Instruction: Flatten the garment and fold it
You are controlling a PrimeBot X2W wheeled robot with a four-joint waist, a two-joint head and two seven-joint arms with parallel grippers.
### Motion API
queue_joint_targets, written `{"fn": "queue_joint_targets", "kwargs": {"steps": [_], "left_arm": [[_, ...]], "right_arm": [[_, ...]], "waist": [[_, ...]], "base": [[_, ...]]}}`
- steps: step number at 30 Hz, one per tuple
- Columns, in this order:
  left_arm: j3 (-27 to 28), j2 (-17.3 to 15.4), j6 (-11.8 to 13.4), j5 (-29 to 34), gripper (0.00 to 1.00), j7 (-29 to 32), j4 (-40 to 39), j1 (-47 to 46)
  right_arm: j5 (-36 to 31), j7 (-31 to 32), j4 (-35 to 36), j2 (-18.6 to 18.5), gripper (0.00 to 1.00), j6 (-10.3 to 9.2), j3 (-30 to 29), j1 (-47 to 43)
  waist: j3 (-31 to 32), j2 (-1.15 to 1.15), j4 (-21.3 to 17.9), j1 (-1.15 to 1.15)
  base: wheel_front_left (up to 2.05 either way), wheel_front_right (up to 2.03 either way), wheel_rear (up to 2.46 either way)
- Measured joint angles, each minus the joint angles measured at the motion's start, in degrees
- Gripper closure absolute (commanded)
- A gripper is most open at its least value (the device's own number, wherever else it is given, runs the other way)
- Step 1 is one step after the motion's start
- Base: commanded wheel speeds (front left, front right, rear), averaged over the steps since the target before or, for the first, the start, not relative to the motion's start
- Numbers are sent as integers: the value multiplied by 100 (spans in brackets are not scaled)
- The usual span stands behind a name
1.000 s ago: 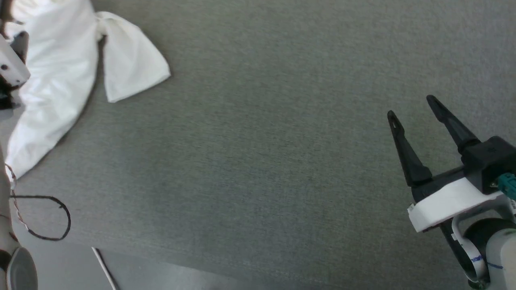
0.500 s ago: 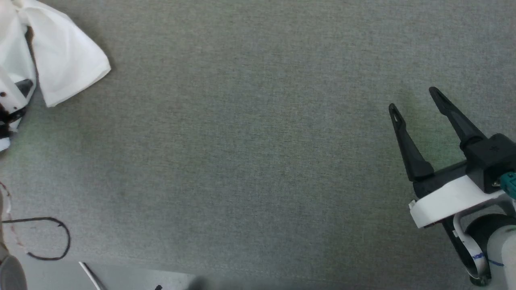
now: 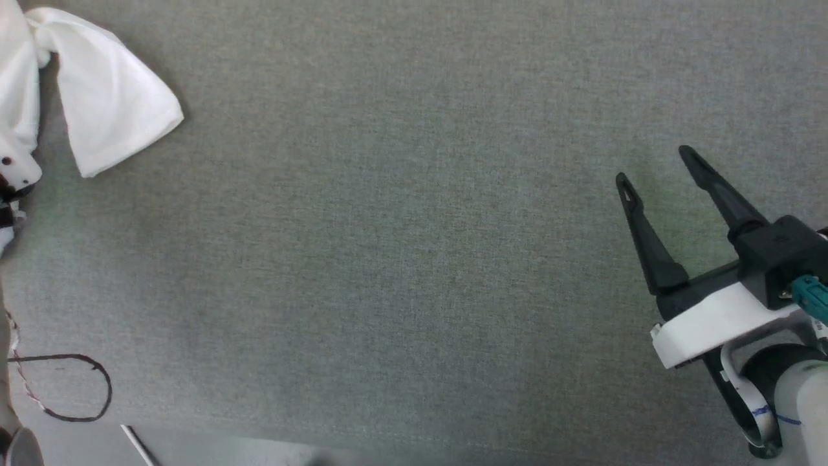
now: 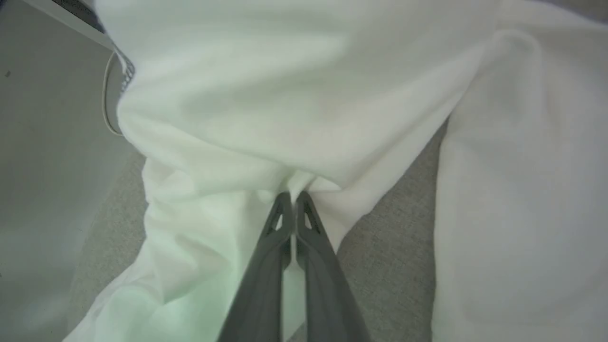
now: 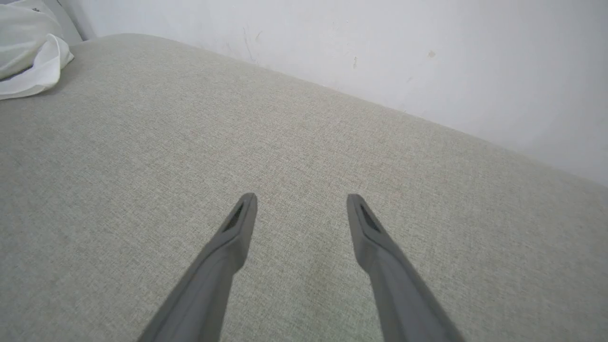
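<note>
Garment (image 3: 110,110): one, white, bunched, 10 o'clock.
Left fingers (image 4: 273,242): two, pinching a garment fold.
Right fingers (image 3: 650,252): two, spread, 3 o'clock, above grey surface (image 3: 414,259).

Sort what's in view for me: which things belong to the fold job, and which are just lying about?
Job: the garment, bunched at the far left; left gripper, jaws shut on a fold of it; right gripper, jaws open over the grey surface.
Lying about: black cable loop; thin white rod, both at the near left edge.
</note>
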State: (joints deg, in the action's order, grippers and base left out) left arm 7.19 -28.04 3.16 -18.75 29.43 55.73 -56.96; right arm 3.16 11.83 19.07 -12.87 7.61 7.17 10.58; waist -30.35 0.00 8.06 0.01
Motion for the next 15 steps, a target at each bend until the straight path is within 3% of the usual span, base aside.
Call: {"fn": "queue_joint_targets", "kwargs": {"steps": [7,15], "left_arm": [[-339,-172,41,450,100,-1372,-407,38],[-639,-376,-86,777,100,-2835,-580,-263]], "right_arm": [[166,-81,-286,92,0,0,52,9],[265,-149,-554,258,0,0,47,5]], "waist": [[451,0,53,-1],[1020,0,115,-1]], "base": [[0,0,0],[0,0,0]]}}
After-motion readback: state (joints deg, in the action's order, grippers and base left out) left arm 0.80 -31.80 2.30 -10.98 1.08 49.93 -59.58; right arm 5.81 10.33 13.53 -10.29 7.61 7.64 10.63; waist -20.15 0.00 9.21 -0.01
